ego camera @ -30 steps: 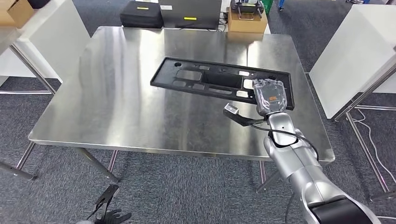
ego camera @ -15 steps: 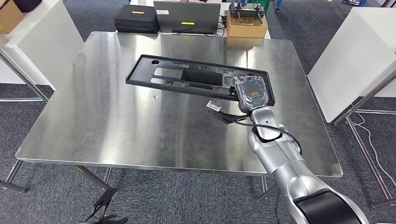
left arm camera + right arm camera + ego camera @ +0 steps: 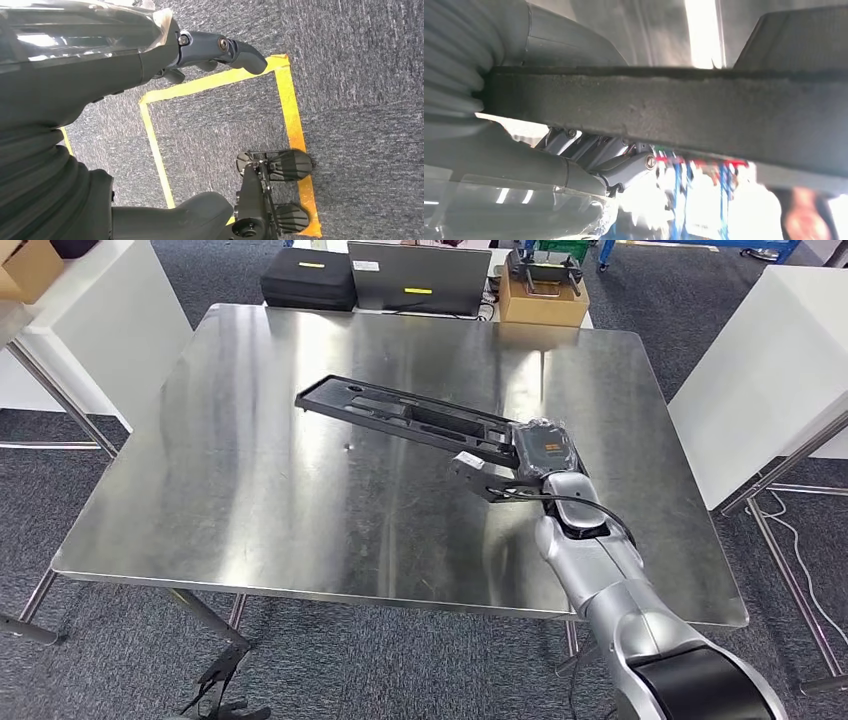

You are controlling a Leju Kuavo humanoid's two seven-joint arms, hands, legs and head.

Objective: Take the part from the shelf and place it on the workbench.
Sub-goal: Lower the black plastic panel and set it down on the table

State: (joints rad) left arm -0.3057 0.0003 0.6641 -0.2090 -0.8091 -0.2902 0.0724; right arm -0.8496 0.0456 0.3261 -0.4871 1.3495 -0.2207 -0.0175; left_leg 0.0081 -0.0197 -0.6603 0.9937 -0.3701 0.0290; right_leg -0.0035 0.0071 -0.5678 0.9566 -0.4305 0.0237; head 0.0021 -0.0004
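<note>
The part (image 3: pixel 410 418) is a long black plastic panel with several cut-outs. It hangs low over the middle of the steel workbench (image 3: pixel 250 500), seen nearly edge-on, and whether it touches the top I cannot tell. My right hand (image 3: pixel 541 449) grips its right end. In the right wrist view the part's rough black edge (image 3: pixel 674 115) crosses the picture, with the fingers (image 3: pixel 616 162) wrapped beneath it. My left hand (image 3: pixel 125 55) hangs over the carpet with its fingers loosely apart and nothing in it.
Beyond the workbench's far edge stand a black case (image 3: pixel 308 280), a grey laptop-like case (image 3: pixel 418 278) and a cardboard box (image 3: pixel 545 298). White panels flank the bench at left (image 3: pixel 100 330) and right (image 3: pixel 770 370). Yellow floor tape (image 3: pixel 292 110) marks a square.
The camera has shifted. The part, seen face-on before, has tipped away from flat and now appears almost edge-on above the bench. My right hand still holds its right end.
</note>
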